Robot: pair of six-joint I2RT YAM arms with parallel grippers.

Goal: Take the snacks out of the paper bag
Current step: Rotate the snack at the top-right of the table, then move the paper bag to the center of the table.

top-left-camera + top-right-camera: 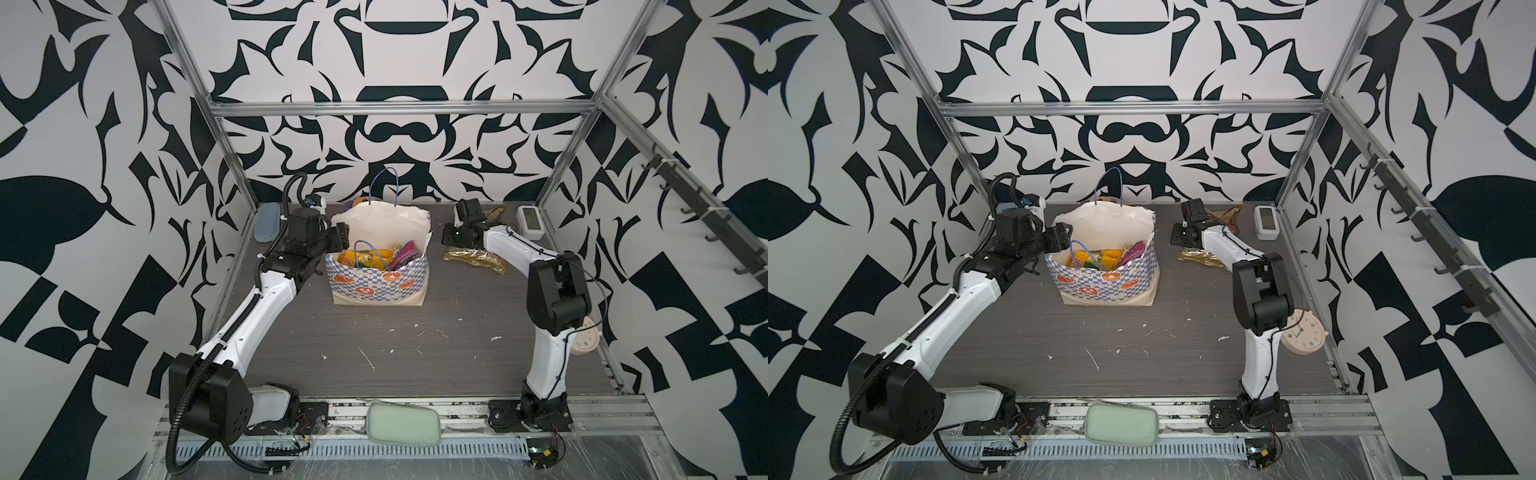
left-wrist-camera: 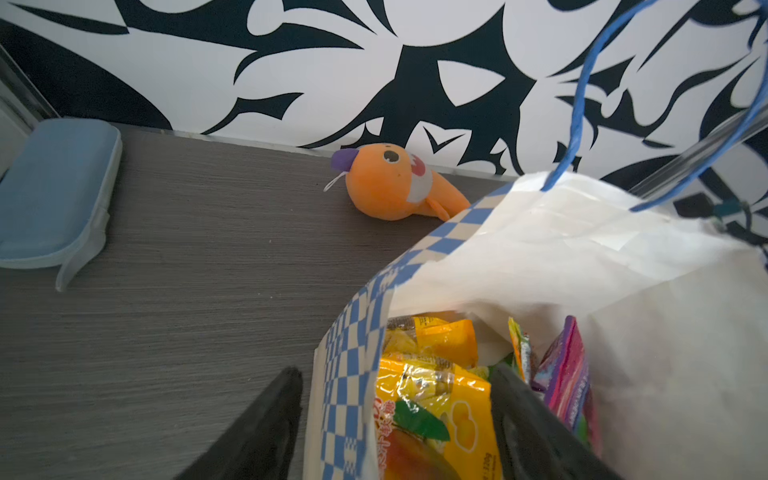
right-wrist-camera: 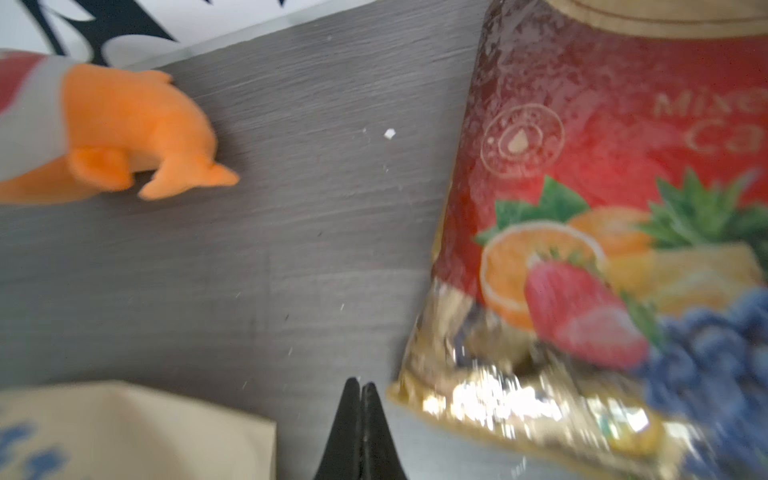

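As jaws gape, left gripper (image 2: 397, 372) straddles paper bag (image 2: 349, 353)

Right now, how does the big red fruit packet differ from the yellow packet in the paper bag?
The red fruit packet lies flat on the table, outside the paper bag; the yellow packet stands inside it among others. The red fruit packet shows mixed fruit above a gold edge; the yellow packet shows what looks like a mango. The red fruit packet looks larger than the yellow packet. Both are glossy plastic.
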